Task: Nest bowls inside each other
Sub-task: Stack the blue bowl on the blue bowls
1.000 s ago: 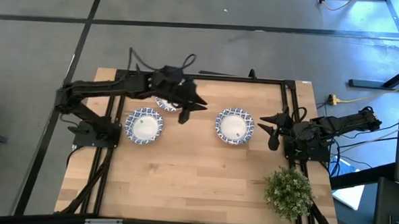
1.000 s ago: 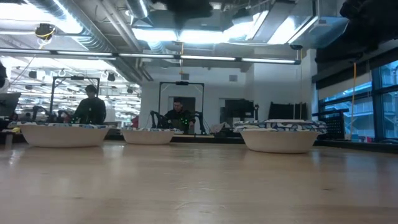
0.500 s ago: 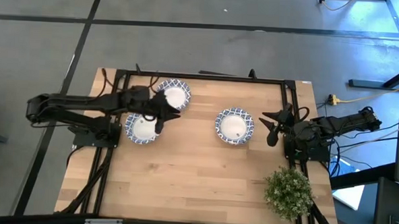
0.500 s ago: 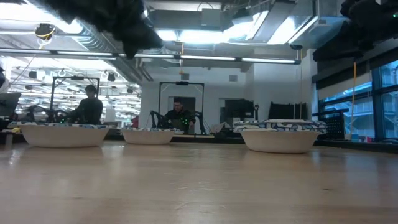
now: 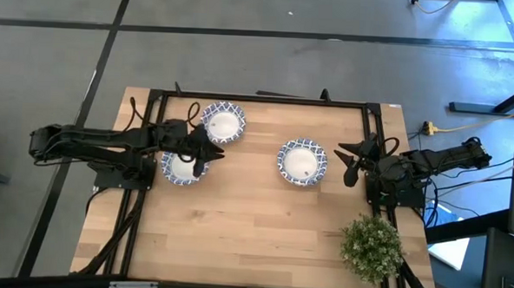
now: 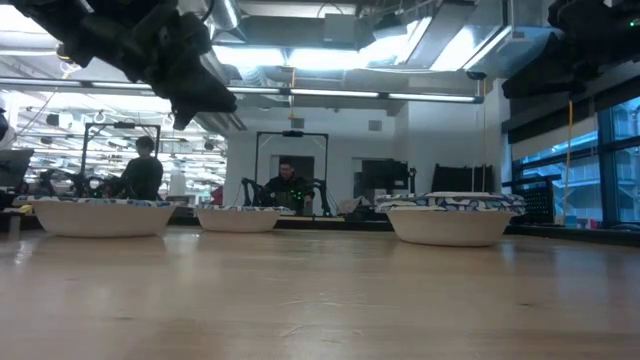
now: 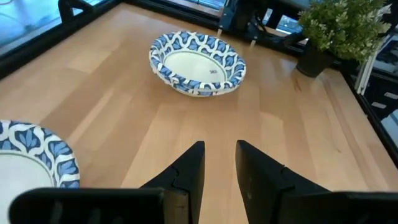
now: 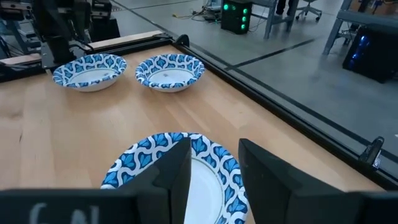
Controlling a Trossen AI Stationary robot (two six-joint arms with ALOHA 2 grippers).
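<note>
Stretching flat across the table's left edge, the left arm reached in over the near-left bowl, elbow far out beyond the frame. Its left gripper hung above that bowl's inner rim, fingers a narrow gap apart and holding nothing. The right arm lay folded at the right edge, its right gripper just beside the right bowl, fingers apart short of its rim, empty. A plant stood in the near right corner. A third bowl sat at the back, close to the left one; the right bowl was well apart from both. In the low view, people showed in the room behind.
</note>
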